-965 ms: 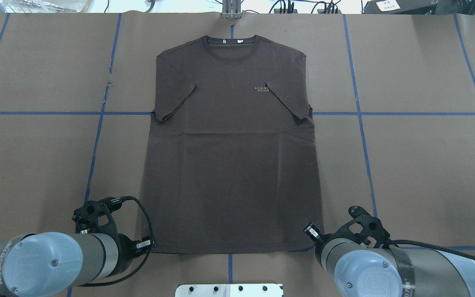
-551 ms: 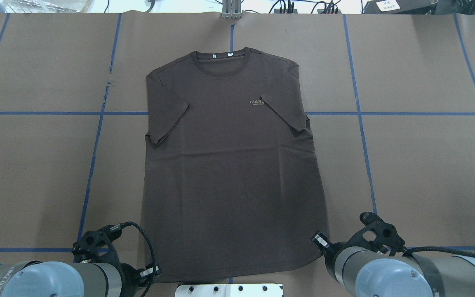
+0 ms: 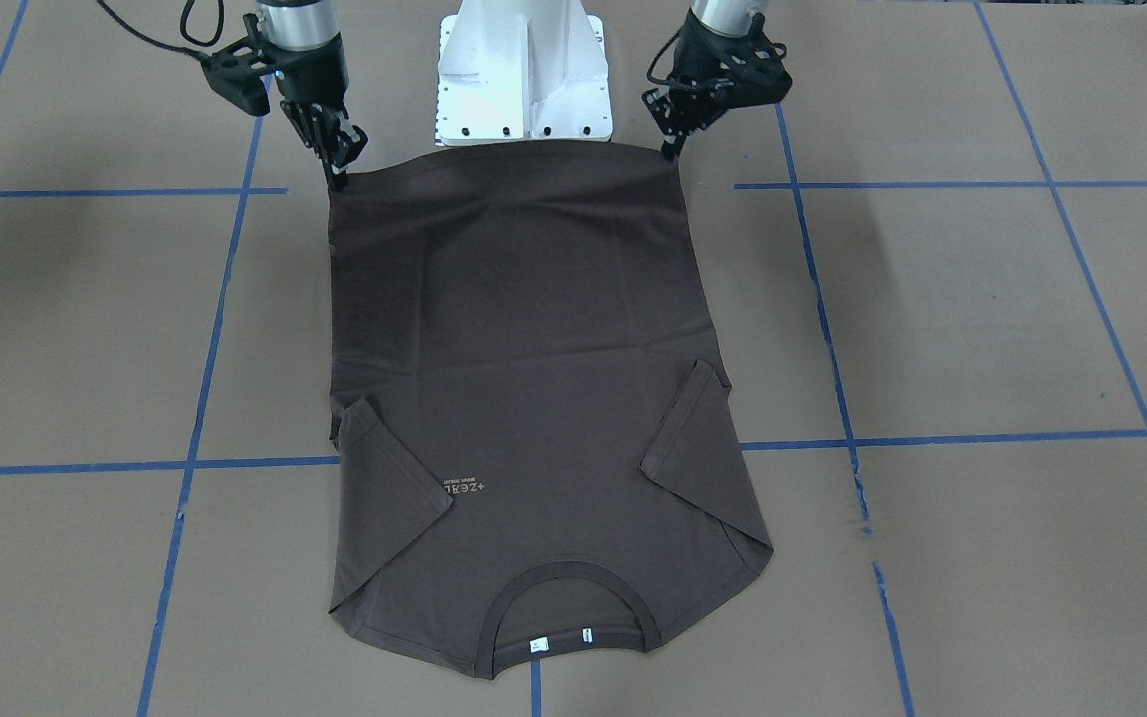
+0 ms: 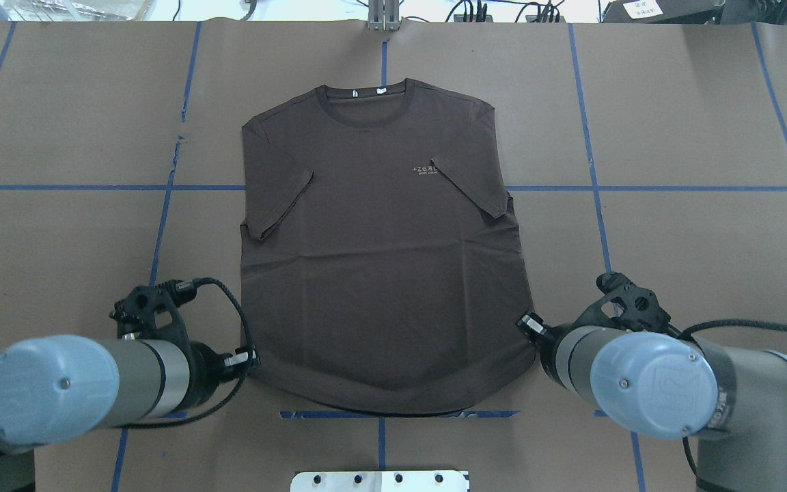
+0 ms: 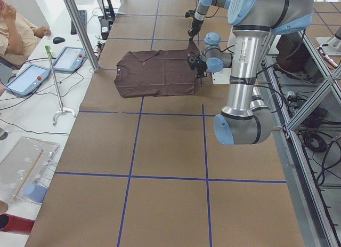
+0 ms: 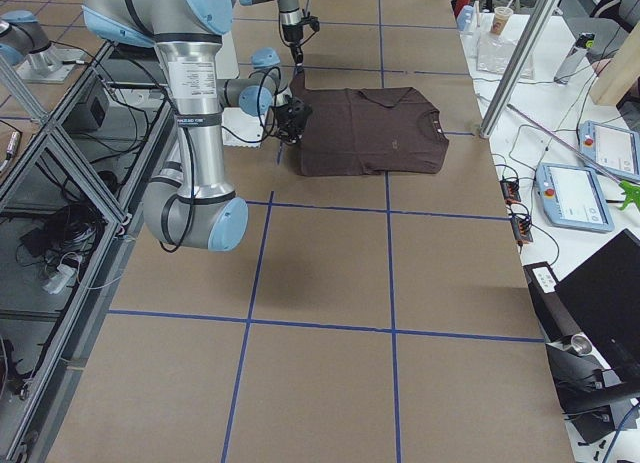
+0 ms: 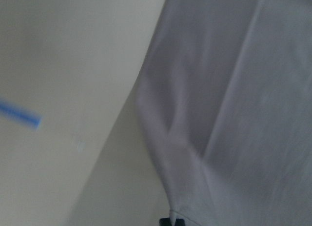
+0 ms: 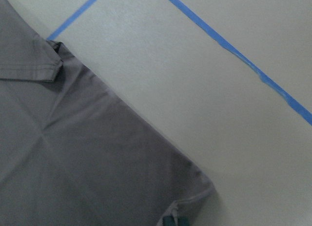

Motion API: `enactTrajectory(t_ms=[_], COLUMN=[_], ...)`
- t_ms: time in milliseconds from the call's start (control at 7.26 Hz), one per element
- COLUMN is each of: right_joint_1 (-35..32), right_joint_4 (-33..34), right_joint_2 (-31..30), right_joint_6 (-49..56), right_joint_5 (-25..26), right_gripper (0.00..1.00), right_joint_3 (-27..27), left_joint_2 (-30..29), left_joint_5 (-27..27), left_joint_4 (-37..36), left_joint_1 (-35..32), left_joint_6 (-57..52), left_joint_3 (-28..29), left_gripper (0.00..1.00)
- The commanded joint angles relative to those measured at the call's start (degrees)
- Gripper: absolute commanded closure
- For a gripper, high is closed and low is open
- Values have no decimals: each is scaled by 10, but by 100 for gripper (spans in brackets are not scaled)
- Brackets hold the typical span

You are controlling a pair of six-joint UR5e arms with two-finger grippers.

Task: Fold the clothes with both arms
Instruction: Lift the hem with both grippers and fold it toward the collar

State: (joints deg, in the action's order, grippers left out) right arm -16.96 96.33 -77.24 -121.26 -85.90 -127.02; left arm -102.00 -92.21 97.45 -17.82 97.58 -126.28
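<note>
The dark brown T-shirt (image 4: 380,239) lies face up on the brown table, collar (image 4: 361,96) at the far side and both sleeves folded in over the body. Its near hem hangs raised off the table between the two grippers. My left gripper (image 4: 251,358) is shut on the hem's left corner, and my right gripper (image 4: 527,324) is shut on the right corner. In the front-facing view the left gripper (image 3: 673,149) and right gripper (image 3: 340,177) pinch the hem corners of the T-shirt (image 3: 524,349). Each wrist view shows fabric running into the closed fingertips (image 7: 171,221) (image 8: 174,220).
The white pedestal base (image 3: 524,70) stands just behind the raised hem. Blue tape lines (image 4: 701,188) grid the brown paper. A metal post (image 5: 80,28) and tablets (image 5: 26,79) stand beyond the far table edge, with a seated person (image 5: 16,28) there.
The T-shirt was first dragged toward the robot. Since then both grippers have risen and moved forward, lifting the hem off the table; the collar end has stayed put.
</note>
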Motion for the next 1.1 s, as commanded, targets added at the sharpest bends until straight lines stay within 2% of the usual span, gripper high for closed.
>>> enactTrajectory(t_ms=[0, 138, 413, 689, 965], right_joint_1=[-120, -158, -207, -233, -243], right_joint_4=[-4, -4, -11, -140, -153], right_joint_2=[94, 124, 191, 236, 284], right_joint_6=[107, 143, 163, 168, 191], right_joint_5=[-51, -66, -77, -80, -82], right_gripper=[100, 100, 100, 100, 100], right_joint_3=[124, 162, 268, 402, 485], left_joint_2=[-96, -131, -144, -163, -204], left_joint_5=[-2, -2, -2, -1, 2], left_joint_4=[21, 54, 151, 154, 164], left_joint_1=[-125, -158, -204, -237, -238], left_joint_6=[-74, -77, -97, -135, -133], left_joint_3=[144, 217, 304, 342, 399], left_gripper=[100, 100, 100, 100, 100])
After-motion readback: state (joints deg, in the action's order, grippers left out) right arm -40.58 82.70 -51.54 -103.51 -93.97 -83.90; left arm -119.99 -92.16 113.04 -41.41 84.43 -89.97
